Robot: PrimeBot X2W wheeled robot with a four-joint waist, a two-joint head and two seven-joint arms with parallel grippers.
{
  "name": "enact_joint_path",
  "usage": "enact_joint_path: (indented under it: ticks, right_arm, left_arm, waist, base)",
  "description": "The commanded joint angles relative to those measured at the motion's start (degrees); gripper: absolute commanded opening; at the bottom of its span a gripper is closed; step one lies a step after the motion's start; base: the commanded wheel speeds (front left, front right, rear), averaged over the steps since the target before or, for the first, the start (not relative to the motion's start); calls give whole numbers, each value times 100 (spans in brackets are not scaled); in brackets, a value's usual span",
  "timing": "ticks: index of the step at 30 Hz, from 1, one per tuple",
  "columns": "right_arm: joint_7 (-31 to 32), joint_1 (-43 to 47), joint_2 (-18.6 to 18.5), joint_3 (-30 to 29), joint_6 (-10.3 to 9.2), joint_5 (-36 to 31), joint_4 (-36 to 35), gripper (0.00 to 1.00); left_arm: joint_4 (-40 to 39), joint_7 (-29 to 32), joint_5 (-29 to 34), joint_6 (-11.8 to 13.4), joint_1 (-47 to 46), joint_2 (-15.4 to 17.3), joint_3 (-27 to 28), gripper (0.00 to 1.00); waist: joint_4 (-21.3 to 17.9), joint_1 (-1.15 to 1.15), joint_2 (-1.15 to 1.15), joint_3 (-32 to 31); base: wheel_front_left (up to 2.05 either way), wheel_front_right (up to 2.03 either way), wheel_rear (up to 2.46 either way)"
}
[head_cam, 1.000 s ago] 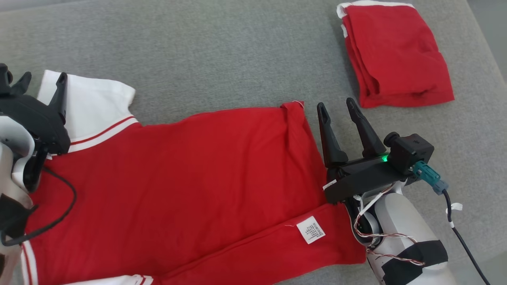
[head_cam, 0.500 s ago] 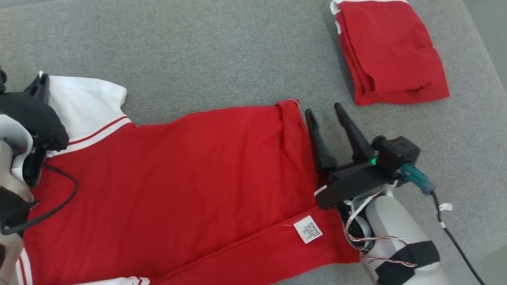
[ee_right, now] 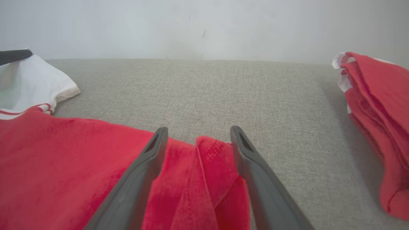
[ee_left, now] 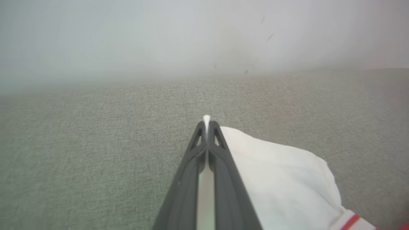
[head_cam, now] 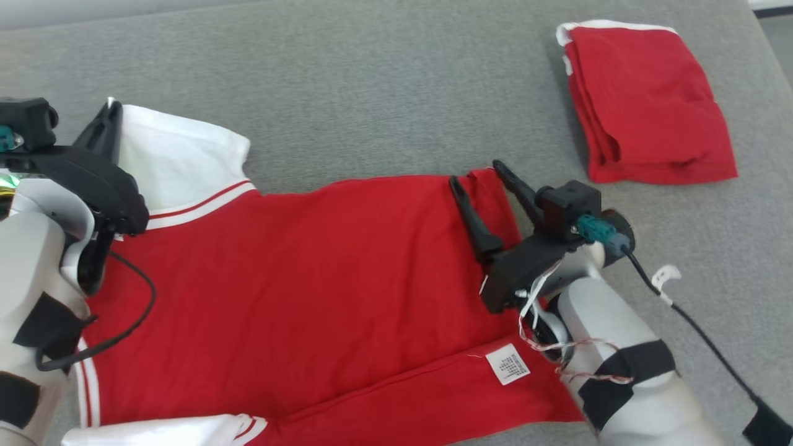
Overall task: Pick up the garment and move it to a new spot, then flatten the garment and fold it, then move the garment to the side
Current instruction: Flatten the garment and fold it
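Left hand (head_cam: 110, 114) apparently pinches garment (head_cam: 310, 272) by sleeve (head_cam: 179, 155).

left gripper (head_cam: 110, 110) clamped, right gripper (head_cam: 477, 174) spread wide

red garment (head_cam: 297, 285), white sleeves, grey surface (head_cam: 372, 93)

garments — 2: spread garment (head_cam: 297, 279), folded garment (head_cam: 650, 111) | grippers — 2: left gripper (head_cam: 110, 118), right gripper (head_cam: 477, 173) | label (head_cam: 508, 364): 1
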Motion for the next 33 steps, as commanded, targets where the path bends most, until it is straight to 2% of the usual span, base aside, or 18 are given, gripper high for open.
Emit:
enact_joint_path:
  ticks: [1, 2, 3, 4, 5, 11, 14, 18, 19, 23, 30, 33]
  right_arm:
    - [100, -132, -69, -7, 12, -229, 81, 89]
    - [204, -156, -108, -39, 12, -392, 155, 49]
    - [272, -168, -114, -81, 12, -516, 212, 45]
    - [314, -196, -100, -129, 12, -610, 250, 33]
    - [315, -217, -81, -208, 12, -692, 257, 0]
    - [383, -110, 10, -724, 12, -957, 252, 0]
    - [309, -55, 48, -988, 12, -745, 197, 0]
    - [261, -5, 75, -1406, 12, -62, 198, 0]
    - [261, -5, 75, -1406, 12, -62, 198, 0]
    - [327, 163, 88, -1734, 12, 756, 221, 0]
    - [543, 585, 83, -2040, 12, 2398, 89, 0]
    - [582, 661, 85, -2175, 12, 2768, 112, 0]
  left_arm:
    - [-18, -70, -64, 8, 8, -48, -80, 0]
    - [-12, -80, -88, 8, 0, -53, -113, 0]
    - [-2, -110, -104, 8, -9, -58, -149, 0]
    - [5, -129, -129, 8, -20, -65, -184, 0]
    - [19, -161, -150, 8, -31, -70, -220, 0]
    - [111, -335, -331, 8, -62, -47, -354, 0]
    - [169, -431, -428, 8, -63, 6, -392, 0]
    - [224, -605, -524, 8, -56, 95, -360, 0]
    - [224, -605, -524, 8, -56, 95, -360, 0]
    - [128, -757, -637, 8, 133, 178, -369, 0]
    - [-450, -944, -864, 10, 606, 290, -318, 0]
    - [-608, -972, -859, 11, 774, 341, -274, 0]
  waist:
    - [119, 0, 0, -61]
    - [138, 0, 0, -64]
    - [157, 0, 0, -65]
    - [170, 0, 0, -63]
    - [181, 0, 0, -62]
    - [225, 0, 0, -98]
    - [244, 0, 0, -156]
    - [284, 0, 0, -269]
    - [284, 0, 0, -269]
    - [361, 0, 0, -406]
    - [545, 0, 0, -678]
    - [659, 0, 0, -782]
  base:
    - [0, 0, 0]
    - [0, 0, 0]
    - [0, 0, 0]
    - [0, 0, 0]
    - [0, 0, 0]
    - [0, 0, 0]
    - [0, 0, 0]
    - [0, 0, 0]
    - [0, 0, 0]
    - [0, 0, 0]
    - [0, 0, 0]
    - [0, 0, 0]
